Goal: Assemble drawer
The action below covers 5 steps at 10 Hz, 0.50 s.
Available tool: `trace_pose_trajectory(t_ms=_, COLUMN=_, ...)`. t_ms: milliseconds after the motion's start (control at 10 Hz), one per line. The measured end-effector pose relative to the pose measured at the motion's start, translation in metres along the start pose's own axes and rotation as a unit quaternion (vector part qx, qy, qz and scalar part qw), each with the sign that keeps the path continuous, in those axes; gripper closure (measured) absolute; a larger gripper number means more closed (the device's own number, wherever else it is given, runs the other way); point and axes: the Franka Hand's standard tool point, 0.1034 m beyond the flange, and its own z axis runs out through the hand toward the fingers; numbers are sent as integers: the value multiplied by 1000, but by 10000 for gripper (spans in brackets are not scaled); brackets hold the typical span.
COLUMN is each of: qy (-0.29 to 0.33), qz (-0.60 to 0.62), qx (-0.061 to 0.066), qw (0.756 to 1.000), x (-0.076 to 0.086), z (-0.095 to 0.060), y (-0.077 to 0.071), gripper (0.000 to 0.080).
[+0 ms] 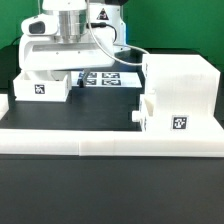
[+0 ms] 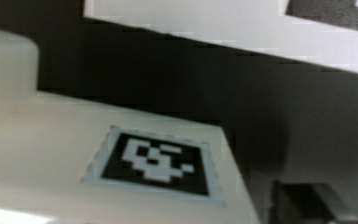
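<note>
The large white casing (image 1: 182, 80) stands at the exterior view's right. One knobbed tray box (image 1: 163, 116) with a tag sits against its front low part. The other tray box (image 1: 40, 88) lies at the exterior view's left. My gripper (image 1: 58, 70) hangs low at the right edge of this left tray box. In the wrist view the tray box's tagged white face (image 2: 158, 160) fills the picture's lower left from very close. One dark finger (image 2: 311, 200) shows beside the box's edge with a dark gap between them. The other finger is hidden. The jaws look spread and hold nothing.
The marker board (image 1: 100, 78) lies flat behind the left tray box, partly under the arm. A long low white rail (image 1: 110, 143) runs along the table's front. A white cable hangs from the arm toward the casing.
</note>
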Motion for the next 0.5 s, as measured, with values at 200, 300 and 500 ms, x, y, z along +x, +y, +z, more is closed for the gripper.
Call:
trace_pose_trajectory(t_ms=200, qy=0, qz=-2, qx=0, qw=1000, x=0, z=0, y=0, gripper=692)
trace_pose_trajectory(t_ms=300, qy=0, qz=-3, qx=0, qw=1000, x=0, z=0, y=0, gripper=757)
trace_pose_trajectory(t_ms=500, qy=0, qz=-3, qx=0, qw=1000, x=0, z=0, y=0, gripper=757)
